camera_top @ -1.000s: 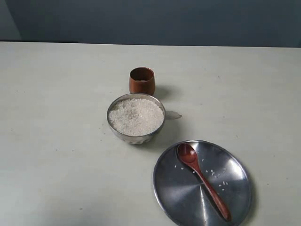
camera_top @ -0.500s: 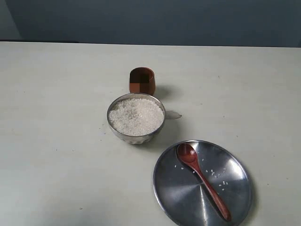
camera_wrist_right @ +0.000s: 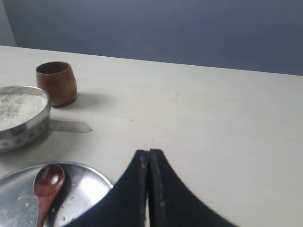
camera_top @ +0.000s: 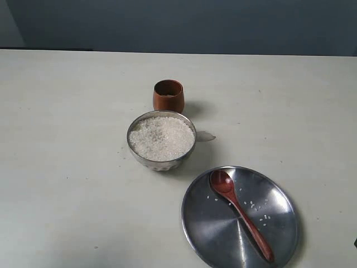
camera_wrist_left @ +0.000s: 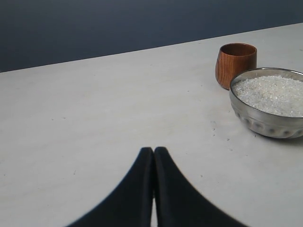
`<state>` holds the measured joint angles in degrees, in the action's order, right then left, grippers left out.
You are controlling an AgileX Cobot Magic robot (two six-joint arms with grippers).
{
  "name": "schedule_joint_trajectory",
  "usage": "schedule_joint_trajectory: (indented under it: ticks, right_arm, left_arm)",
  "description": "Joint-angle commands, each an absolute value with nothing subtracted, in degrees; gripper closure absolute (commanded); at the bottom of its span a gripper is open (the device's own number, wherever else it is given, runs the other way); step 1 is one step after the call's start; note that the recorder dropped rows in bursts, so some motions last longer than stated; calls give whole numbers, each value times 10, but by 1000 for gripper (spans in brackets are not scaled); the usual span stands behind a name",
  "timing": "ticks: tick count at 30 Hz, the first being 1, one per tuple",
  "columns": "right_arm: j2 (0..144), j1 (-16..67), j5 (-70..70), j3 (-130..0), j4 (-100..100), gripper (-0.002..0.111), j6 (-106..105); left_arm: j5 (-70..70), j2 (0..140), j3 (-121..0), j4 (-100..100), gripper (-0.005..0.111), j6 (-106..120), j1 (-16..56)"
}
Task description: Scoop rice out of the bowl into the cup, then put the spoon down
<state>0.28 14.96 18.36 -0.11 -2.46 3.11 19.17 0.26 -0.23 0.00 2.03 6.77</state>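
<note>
A shiny steel bowl (camera_top: 161,160) at the table's middle holds white rice (camera_top: 162,137). Just behind it stands the small reddish-brown cup (camera_top: 168,96). The reddish-brown spoon (camera_top: 241,213) lies on a flat steel plate (camera_top: 203,223) at the front right, head toward the bowl. Only a small dark bit of my right arm shows in the exterior view, at the lower right edge. My left gripper (camera_wrist_left: 154,150) is shut with nothing in it, well to the side of the bowl (camera_wrist_left: 265,120) and cup (camera_wrist_left: 235,64). My right gripper (camera_wrist_right: 148,152) is shut and empty, beside the plate (camera_wrist_right: 90,187) and the spoon's head (camera_wrist_right: 48,179).
A few loose rice grains (camera_top: 257,207) lie scattered on the plate. A short flat metal handle sticks out to the right of the bowl. A dark wall runs behind the table's far edge.
</note>
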Motion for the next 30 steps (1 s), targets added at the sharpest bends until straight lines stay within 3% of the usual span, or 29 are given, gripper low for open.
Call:
schedule_joint_trajectory:
  ticks: [1, 30]
  right_arm:
    - [0, 146, 183, 0, -22, 108, 21]
    - [0, 126, 184, 0, -6, 108, 0]
  left_arm:
    - [184, 0, 0, 0, 106, 20, 69]
    - [184, 0, 0, 0, 106, 20, 69]
